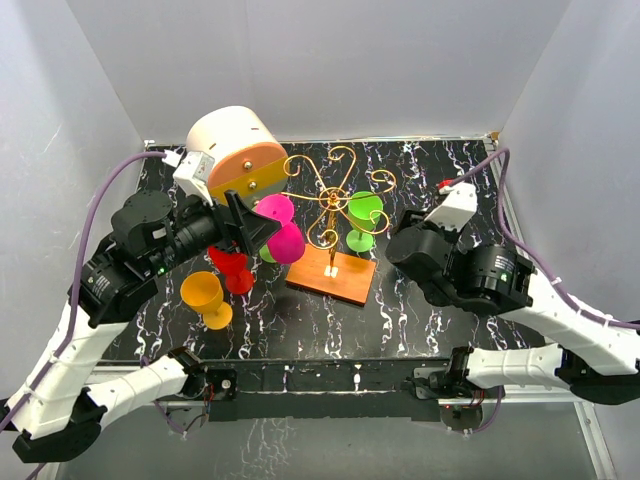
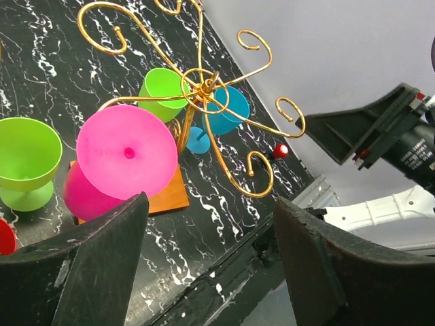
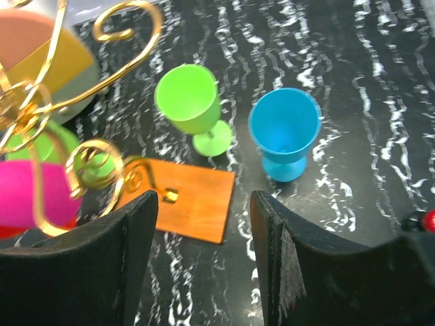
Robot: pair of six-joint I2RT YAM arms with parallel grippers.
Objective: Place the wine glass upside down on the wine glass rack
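Left fingers [image 2: 102, 272] and right fingers [image 3: 88, 272] gape, empty (pink wine glass [image 2: 126, 153] hangs inverted).

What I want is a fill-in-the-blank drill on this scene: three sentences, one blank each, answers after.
1. The wine glass rack stands on a flat ___ base.
2. The wine glass hanging upside down on it is ___.
3. The left gripper and the right gripper both have jaws standing ___, holding nothing.
Missing words: orange; pink; open.
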